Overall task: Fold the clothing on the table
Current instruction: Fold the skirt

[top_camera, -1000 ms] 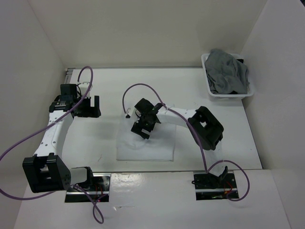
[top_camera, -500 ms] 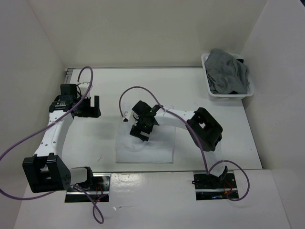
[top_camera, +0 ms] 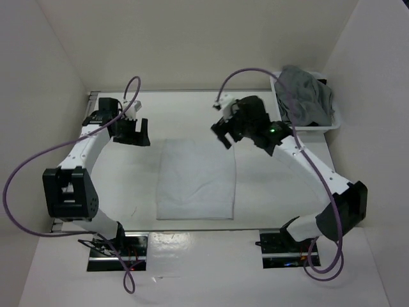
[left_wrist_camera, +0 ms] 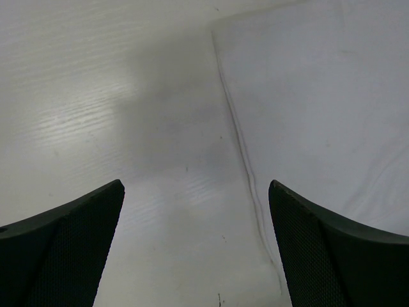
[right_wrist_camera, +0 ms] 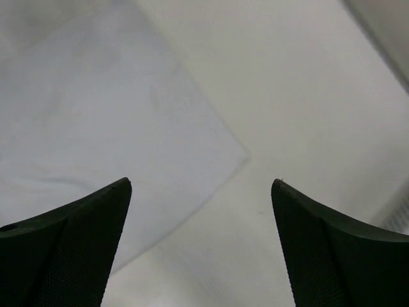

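Note:
The clothing [top_camera: 196, 180] is a white garment lying flat as a tall rectangle in the middle of the table [top_camera: 281, 179]. My left gripper [top_camera: 137, 133] hovers open just outside the garment's far left corner. In the left wrist view the clothing [left_wrist_camera: 319, 96] fills the upper right, and its left edge runs down between the spread fingers of the left gripper [left_wrist_camera: 196, 192]. My right gripper [top_camera: 224, 133] hangs open over the far right corner. The right wrist view has that corner of the clothing [right_wrist_camera: 108, 115] at the left, with nothing between the fingers of the right gripper [right_wrist_camera: 201, 185].
A white basket [top_camera: 278, 105] at the back right holds a heap of grey clothes [top_camera: 307, 96]. Purple cables loop over both arms. White walls close in the table on the left, back and right. A metal rail [top_camera: 192, 91] runs along the far edge.
My right gripper has lifted off the middle of the garment and swung to its far right corner. The left gripper has moved right toward the far left corner. The whole garment now shows flat.

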`<state>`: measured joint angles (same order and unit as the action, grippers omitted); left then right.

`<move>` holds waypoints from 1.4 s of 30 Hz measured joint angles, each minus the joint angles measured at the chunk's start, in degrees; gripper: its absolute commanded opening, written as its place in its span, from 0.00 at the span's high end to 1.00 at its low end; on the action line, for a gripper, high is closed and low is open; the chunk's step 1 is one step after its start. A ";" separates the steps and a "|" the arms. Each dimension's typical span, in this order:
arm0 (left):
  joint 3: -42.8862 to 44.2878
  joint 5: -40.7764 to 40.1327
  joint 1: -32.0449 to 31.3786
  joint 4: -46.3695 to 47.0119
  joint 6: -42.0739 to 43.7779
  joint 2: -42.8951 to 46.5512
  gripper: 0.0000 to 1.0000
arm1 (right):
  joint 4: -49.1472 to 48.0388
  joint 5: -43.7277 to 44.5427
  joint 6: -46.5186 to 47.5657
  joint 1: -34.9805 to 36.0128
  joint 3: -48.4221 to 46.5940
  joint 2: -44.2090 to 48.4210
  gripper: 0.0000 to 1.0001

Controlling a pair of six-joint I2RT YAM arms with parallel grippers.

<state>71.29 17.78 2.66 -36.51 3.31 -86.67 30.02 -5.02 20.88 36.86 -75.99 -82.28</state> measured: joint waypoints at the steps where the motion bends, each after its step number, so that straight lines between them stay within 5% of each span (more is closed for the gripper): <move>1: 0.87 0.87 -0.04 0.81 0.17 -2.40 0.04 | -1.09 0.00 -0.57 -3.91 0.57 1.70 0.12; 7: 5.53 7.10 0.66 3.89 1.09 -18.51 0.39 | -3.34 0.15 -3.10 -12.55 6.10 1.11 0.20; 32: 16.11 3.93 -7.91 10.25 0.52 -33.57 0.36 | -3.43 -2.95 -3.50 -14.53 7.74 -5.31 0.16; 42: 18.27 3.91 -9.35 10.86 -0.48 -35.39 0.55 | -3.43 -3.37 -3.50 -15.26 7.74 -5.31 0.16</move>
<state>89.56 21.69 -6.70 -25.65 2.83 -122.06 26.59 -8.38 17.39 21.61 -68.25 -87.59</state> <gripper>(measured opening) 0.528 0.835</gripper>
